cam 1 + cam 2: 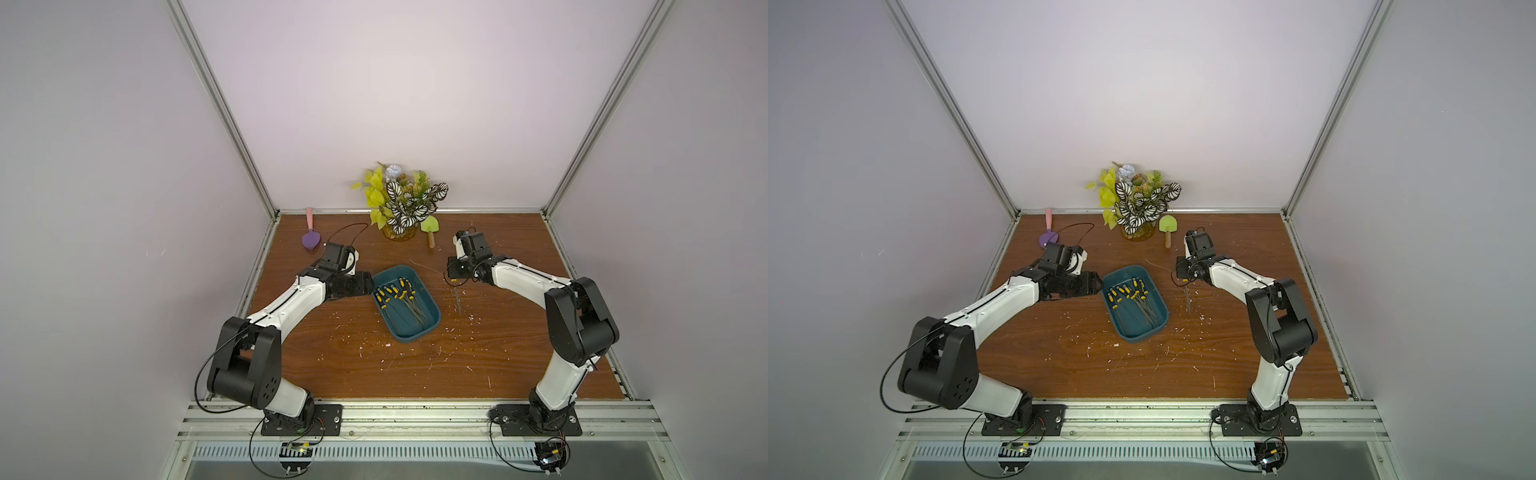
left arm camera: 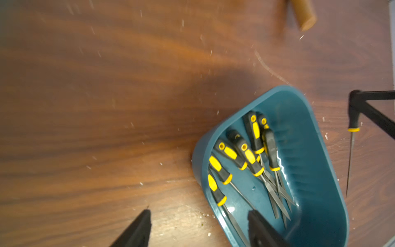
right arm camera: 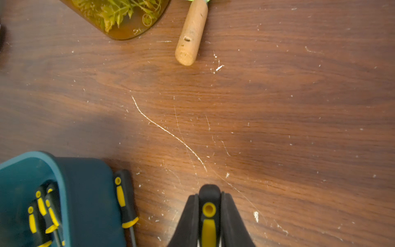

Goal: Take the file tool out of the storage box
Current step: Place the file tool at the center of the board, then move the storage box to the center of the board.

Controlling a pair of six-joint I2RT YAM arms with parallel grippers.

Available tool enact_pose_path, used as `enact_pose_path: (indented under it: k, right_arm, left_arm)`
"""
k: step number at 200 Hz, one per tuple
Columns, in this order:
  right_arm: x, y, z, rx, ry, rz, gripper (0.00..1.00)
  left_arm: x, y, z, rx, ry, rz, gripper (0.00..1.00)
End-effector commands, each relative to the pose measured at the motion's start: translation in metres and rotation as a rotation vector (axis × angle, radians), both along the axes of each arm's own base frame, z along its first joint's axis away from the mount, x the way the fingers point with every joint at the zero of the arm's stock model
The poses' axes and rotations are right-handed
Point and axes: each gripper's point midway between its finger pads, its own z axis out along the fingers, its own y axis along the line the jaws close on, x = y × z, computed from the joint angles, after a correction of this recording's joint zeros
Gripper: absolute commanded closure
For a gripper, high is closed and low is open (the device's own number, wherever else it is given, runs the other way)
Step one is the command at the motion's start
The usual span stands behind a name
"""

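The right gripper is pinching the file tool by its black-and-yellow handle, jaws closed snugly on both sides. The file is hanging outside the storage box, just right of it and over the table; whether its tip is touching the wood I cannot tell. The left gripper is standing with its jaws well apart and holding nothing, straddling the box's left wall with one finger inside and one outside, probably getting ready to steady the tub. The file is looking light and stiff. Its rubbery handle is giving a sure hold, while the thin steel blade is narrow, rough and pointed, so the handle is the place to grip. The other files are lying fanned in the box, handles toward the far-left end and blades crossing. One more file seems to be lying just outside the box wall. A potted plant and a green trowel are sitting at the far edge, and a purple spatula is at the far left, all well apart from the held file. Open table is lying near and to the right for setting it down.
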Motion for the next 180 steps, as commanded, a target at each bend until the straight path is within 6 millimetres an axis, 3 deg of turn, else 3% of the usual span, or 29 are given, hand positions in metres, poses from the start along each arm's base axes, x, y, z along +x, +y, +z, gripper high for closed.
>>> enact_pose_path:
  k: [1, 15, 29, 50, 90, 105, 144, 180]
  right_arm:
    - [0.003, 0.01, 0.015, 0.008, -0.028, 0.039, 1.0]
    - [0.002, 0.01, 0.014, 0.005, -0.024, 0.045, 1.0]
    - [0.0, 0.01, 0.011, 0.001, -0.019, 0.05, 1.0]
    - [-0.003, 0.011, 0.006, -0.003, -0.004, 0.054, 1.0]
    - [-0.01, 0.017, 0.0, 0.003, 0.005, 0.067, 1.0]
    - [-0.011, 0.02, -0.001, -0.002, 0.007, 0.074, 1.0]
    - [-0.015, 0.028, -0.002, -0.006, 0.007, 0.089, 1.0]
    - [-0.02, 0.042, -0.004, 0.005, 0.01, 0.105, 1.0]
  left_arm:
    - [-0.011, -0.009, -0.013, 0.025, 0.055, -0.005, 0.33]
    - [-0.011, -0.011, -0.015, 0.033, 0.058, -0.008, 0.35]
    - [-0.012, -0.009, -0.019, 0.044, 0.064, 0.0, 0.45]
    - [-0.014, -0.007, -0.026, 0.061, 0.079, -0.001, 0.52]
    - [-0.014, -0.004, -0.036, 0.089, 0.097, -0.002, 0.56]
    - [-0.013, -0.004, -0.039, 0.097, 0.1, -0.007, 0.69]
    - [-0.007, 0.005, -0.034, 0.164, 0.085, -0.006, 0.8]
    - [0.0, 0.02, -0.024, 0.25, 0.063, 0.004, 1.0]
